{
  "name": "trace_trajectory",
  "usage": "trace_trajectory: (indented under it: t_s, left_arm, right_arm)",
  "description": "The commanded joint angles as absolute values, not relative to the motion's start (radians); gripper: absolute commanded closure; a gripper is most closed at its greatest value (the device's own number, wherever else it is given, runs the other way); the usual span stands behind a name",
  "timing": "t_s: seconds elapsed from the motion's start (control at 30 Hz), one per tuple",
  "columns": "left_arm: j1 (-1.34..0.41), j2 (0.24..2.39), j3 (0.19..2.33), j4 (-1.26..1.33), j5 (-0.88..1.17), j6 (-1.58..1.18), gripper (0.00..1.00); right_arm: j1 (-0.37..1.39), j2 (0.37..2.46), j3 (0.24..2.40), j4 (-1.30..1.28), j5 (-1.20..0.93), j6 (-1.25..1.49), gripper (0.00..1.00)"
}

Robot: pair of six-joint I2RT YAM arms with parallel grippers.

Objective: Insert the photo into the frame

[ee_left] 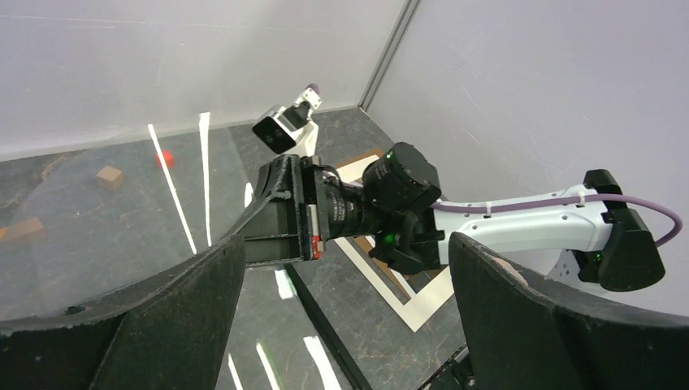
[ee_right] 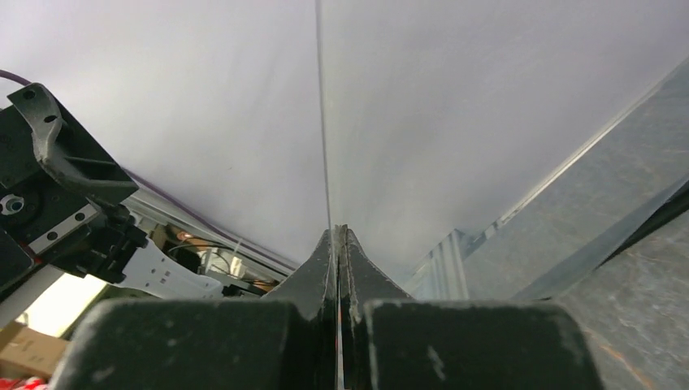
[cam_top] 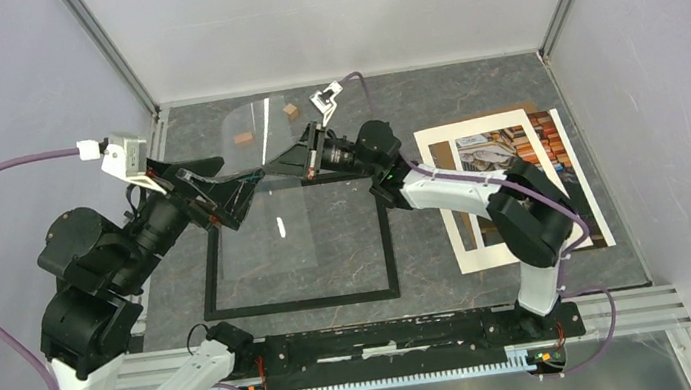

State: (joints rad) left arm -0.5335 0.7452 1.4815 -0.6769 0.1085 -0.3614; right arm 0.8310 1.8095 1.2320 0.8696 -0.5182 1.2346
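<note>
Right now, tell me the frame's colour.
The frame is black, clearest in the top external view.

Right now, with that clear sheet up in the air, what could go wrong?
The clear sheet is pinched only at one thin edge by the right jaws, so it might slip and drop onto the frame. The left jaws stand open close beside it; a nudge could twist it loose. The photo lies under the right arm, which might drag it.
</note>
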Motion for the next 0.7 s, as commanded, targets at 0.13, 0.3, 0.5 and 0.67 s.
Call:
trace_trajectory:
  t_s: [0.13,0.3,0.5,0.67]
  left_arm:
    - [-0.532,0.785,1.523,-0.678,0.11,-0.324,0.0]
    - [-0.532,0.796,1.571,-0.705,0.071,-0.288,0.0]
    - [-0.532,0.798,1.599,-0.713,0.04,-0.266,0.0]
    - [-0.533,0.816,1.577,-0.713,0.025,-0.256,0.0]
  right_arm:
    - [0.867,1.874,1.4,1.023,-0.542,1.354,1.0]
    - [0.887,1.915,1.479,1.034,-0.537,1.402,1.0]
    - [0.893,1.961,1.465,1.117,-0.513,1.493,1.0]
    - [0.892,2.015,1.268,1.304,-0.451,1.637,1.0]
